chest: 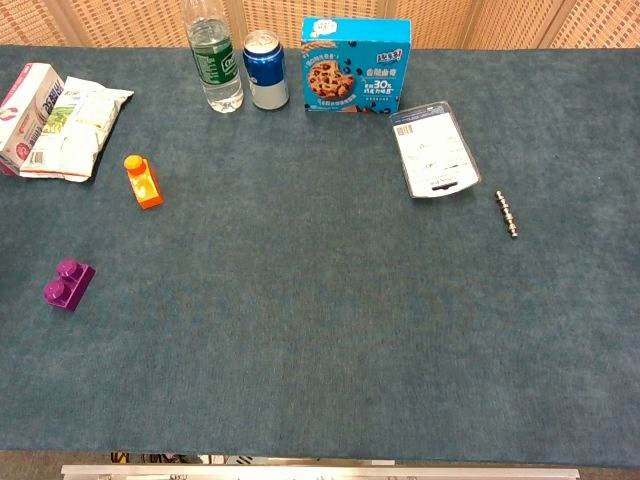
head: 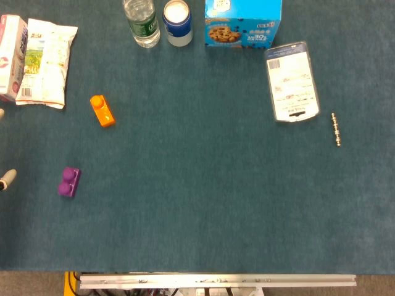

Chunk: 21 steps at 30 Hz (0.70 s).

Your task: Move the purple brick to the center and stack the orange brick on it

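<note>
Studded purple brick (head: 69,182), felt-like table (head: 203,203).

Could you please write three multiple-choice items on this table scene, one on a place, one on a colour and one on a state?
1. Where is the purple brick?
A. at the table's centre
B. near the table's left edge
C. beside the cookie box

2. What colour is the cookie box?
A. blue
B. red
C. yellow

3. How does the orange brick stand with respect to the purple brick?
A. stacked on it
B. touching its side
C. apart from it, lying on the cloth

Answers:
1 B: both views show it far left, with the centre bare.
2 A: its front is bright blue with a cookie picture.
3 C: open cloth lies between the two bricks, the orange one further back.

At the head view's left edge, pale fingertips of the left hand show; the right hand is unseen.
</note>
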Tool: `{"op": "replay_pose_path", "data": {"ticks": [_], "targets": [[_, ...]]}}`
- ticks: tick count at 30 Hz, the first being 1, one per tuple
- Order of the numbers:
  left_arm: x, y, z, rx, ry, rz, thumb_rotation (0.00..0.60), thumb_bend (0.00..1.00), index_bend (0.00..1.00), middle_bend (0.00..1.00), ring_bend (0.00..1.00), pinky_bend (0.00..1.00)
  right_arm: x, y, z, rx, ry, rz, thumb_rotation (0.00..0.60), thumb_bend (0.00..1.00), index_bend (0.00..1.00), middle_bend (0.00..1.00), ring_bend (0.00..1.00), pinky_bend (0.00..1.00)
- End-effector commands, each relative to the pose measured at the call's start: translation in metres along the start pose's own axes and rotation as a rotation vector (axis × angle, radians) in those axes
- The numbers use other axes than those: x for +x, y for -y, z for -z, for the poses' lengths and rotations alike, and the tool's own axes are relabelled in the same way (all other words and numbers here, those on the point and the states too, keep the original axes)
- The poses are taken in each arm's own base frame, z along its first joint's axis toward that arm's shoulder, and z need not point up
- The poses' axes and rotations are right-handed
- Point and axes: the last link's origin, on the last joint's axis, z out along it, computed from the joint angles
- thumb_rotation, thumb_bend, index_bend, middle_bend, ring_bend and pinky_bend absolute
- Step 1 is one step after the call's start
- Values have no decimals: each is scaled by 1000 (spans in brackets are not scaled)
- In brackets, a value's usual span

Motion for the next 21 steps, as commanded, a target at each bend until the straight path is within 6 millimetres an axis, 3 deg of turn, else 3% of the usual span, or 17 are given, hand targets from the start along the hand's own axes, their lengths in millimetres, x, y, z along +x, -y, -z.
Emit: {"op": "replay_pose_path", "data": {"ticks": [1,11,21], "targets": [[0,0,0,-2,1,0,600,130,124,222,194,163,1,0,0,0,-3,0,600,175,296,351,323,382],[-2,3,1,-22,-6,11,600,130,133,231,195,163,6,3,-2,22,-31,-1,600,175,296,351,323,382],[-8,21,-4,-71,63,-28,600,130,145,243,199,163,6,10,-4,46,-32,-5,600,175,296,351,322,382]]}}
